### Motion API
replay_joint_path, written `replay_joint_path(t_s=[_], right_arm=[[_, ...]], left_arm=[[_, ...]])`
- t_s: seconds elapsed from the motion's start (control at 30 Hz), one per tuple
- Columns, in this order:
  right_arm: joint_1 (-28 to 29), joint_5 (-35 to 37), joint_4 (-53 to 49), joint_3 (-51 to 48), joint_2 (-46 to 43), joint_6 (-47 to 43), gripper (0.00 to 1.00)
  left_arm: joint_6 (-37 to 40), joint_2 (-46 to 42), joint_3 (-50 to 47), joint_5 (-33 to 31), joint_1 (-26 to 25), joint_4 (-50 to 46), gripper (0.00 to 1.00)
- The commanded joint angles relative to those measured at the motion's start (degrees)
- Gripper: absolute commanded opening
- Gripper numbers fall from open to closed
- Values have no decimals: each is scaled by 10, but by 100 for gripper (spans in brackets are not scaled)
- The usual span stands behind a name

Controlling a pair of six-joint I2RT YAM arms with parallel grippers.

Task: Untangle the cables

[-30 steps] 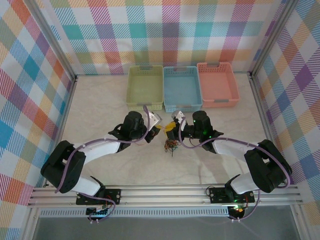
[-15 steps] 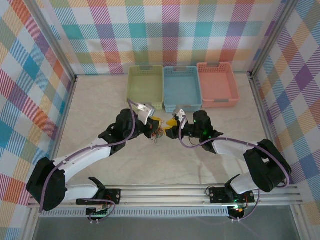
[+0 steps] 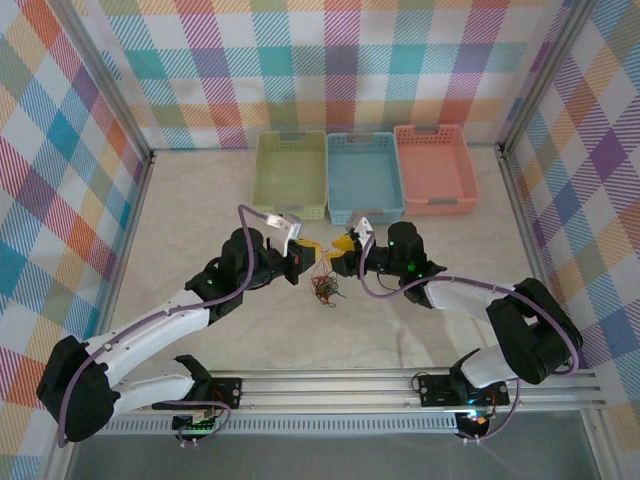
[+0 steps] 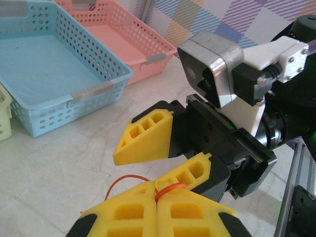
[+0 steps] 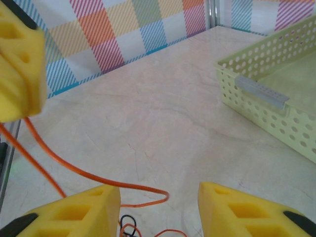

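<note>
The cables form a small red-orange, black and dark tangle hanging in the air just in front of both grippers. My left gripper is shut, and in the left wrist view its yellow fingertips pinch a loop of the red-orange cable. My right gripper faces it a finger's width away, with jaws open and nothing between them. The red-orange cable runs from the left gripper's finger down in front of the right jaws. A black cable loop hangs beside the right gripper's left finger.
Three baskets stand in a row behind the grippers: green, blue and pink. The green basket's wall is close on the right gripper's right. Bare marble table lies to the left and towards the front rail.
The tangle has shifted left from under the right gripper to between the two grippers. The left arm has risen, and the right jaws have widened a little.
</note>
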Motion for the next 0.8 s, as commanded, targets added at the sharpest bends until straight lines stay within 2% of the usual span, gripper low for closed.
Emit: replay_joint_path(t_s=[0.0,0.17,0.3,0.5,0.77], right_arm=[[8,-19,24,-6,4,-7,47],[13,-46,-3,15,21,-10,47],[18,-41,-11,20,22,-19,47],[19,-24,-76,36,18,-30,47],[19,-22,69,-54,-48,-44,53]], left_arm=[[-3,-7,13,-12,-11,-10,0],[-6,-19,5,-15,-18,7,0],[-8,-29,-2,-23,-21,15,0],[-6,-44,-8,-62,-21,7,0],[-18,-51,-6,-92,-22,-11,0]])
